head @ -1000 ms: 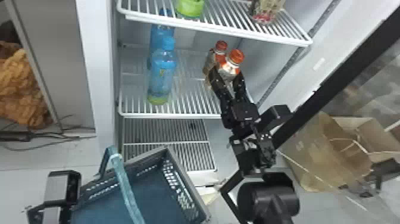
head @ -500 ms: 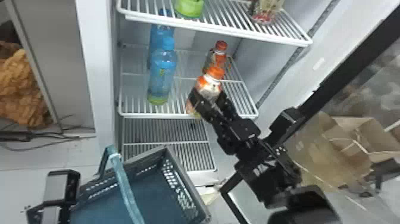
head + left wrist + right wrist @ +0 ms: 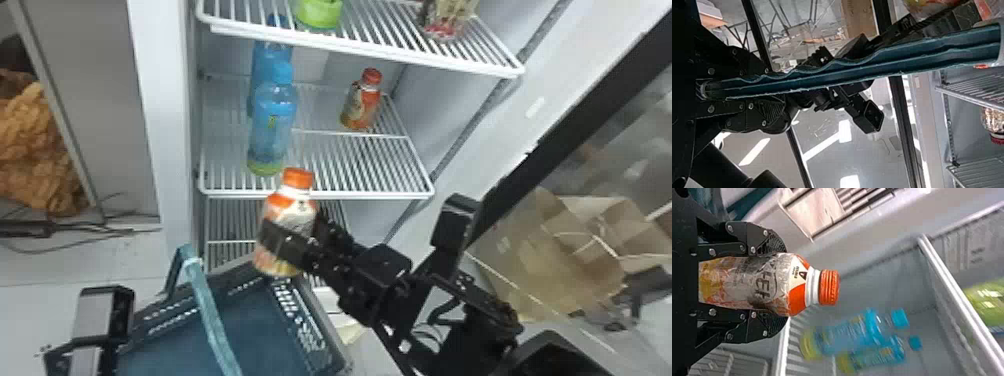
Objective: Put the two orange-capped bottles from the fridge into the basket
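Head view, right tool: clasped around the body of the front orange-capped bottle [image 3: 287, 215], right tool [image 3: 296, 226] out in front of the fridge
Head view, held bottle: nearly upright, cap up, its base overlapping the rim of the basket [image 3: 345, 350]; whether it is above the opening, cannot tell
Head view, other orange-capped bottle [image 3: 361, 102]: upright on the middle wire shelf [image 3: 320, 195], well apart from two blue-capped bottles [image 3: 274, 127] standing one behind the other
Head view, upper wire shelf [image 3: 370, 52]: carries a green-bottomed container [image 3: 320, 14] and a red-based jar [image 3: 447, 22]
Head view, in the way: the basket's teal handle [image 3: 210, 315] crosses over its opening, near the held bottle
Head view, surroundings: cardboard box [image 3: 555, 260] beyond the right arm; orange-brown bundle [image 3: 40, 150] and cables [image 3: 75, 229] left of the fridge
Left wrist view, left tool [image 3: 770, 92]: gripping the handle, which runs out between its fingers and partly covers the right arm
Right wrist view, held bottle: ridged orange cap and printed label plain to see, both fingers touching its sides
Right wrist view, beyond: the blue-capped bottles, blurred
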